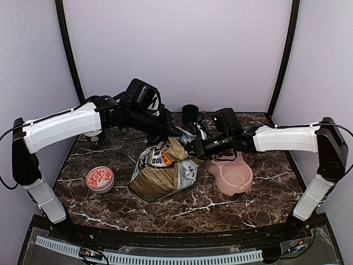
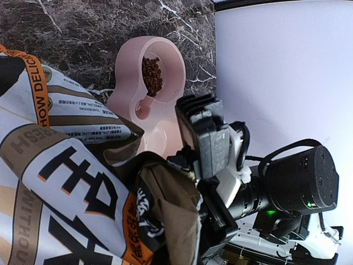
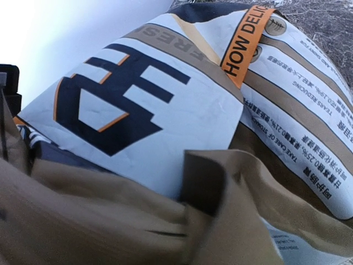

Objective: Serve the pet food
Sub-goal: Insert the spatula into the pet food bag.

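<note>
Pet food point(image 2: 151, 74): small heap of reddish-brown kibble in one compartment of pink double bowl point(image 2: 175, 66), upper centre of L wrist view. The compartment next to it looks bare. In top view the bowl sits right of centre on marble table point(image 1: 220, 210), just beside the bag point(image 1: 165, 174). Bag = tan/white printed paper, leaning, brown top crumpled & folded; contents not visible. Right gripper point(image 1: 194, 148) is clamped on that brown top flap. Left gripper point(image 1: 175, 132) is at the bag's top from upper left, jaws clenched; whether it pinches paper, can't tell. Red/white round tin point(image 1: 100, 178) lower left, lid on. Black cup point(image 1: 191, 113) at back, inside not visible.
</note>
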Controlling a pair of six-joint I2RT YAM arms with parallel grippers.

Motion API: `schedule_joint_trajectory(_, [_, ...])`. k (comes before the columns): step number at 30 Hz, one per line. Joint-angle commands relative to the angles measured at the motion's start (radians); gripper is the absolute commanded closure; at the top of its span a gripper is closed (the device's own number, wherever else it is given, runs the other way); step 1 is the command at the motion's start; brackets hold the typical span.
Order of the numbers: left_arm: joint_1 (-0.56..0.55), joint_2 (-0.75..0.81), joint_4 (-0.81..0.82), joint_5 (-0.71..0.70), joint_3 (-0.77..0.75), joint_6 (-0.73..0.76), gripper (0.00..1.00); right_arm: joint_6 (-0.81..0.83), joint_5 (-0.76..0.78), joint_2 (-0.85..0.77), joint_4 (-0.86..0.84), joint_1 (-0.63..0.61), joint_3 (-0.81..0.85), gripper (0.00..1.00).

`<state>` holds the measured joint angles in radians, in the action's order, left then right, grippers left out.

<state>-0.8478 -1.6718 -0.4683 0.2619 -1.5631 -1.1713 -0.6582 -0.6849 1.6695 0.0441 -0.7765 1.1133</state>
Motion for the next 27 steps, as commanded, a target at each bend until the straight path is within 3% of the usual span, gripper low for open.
schedule_joint_trajectory(1, [0.030,0.072,0.029,-0.034,0.076,0.068,1.00,-0.121,-0.024,-0.011,-0.058,-0.003,-0.058,1.00])
schedule_joint_trajectory(27, [0.056,0.108,-0.012,-0.097,0.095,0.293,1.00,-0.225,-0.021,-0.141,-0.150,0.068,-0.108,1.00])
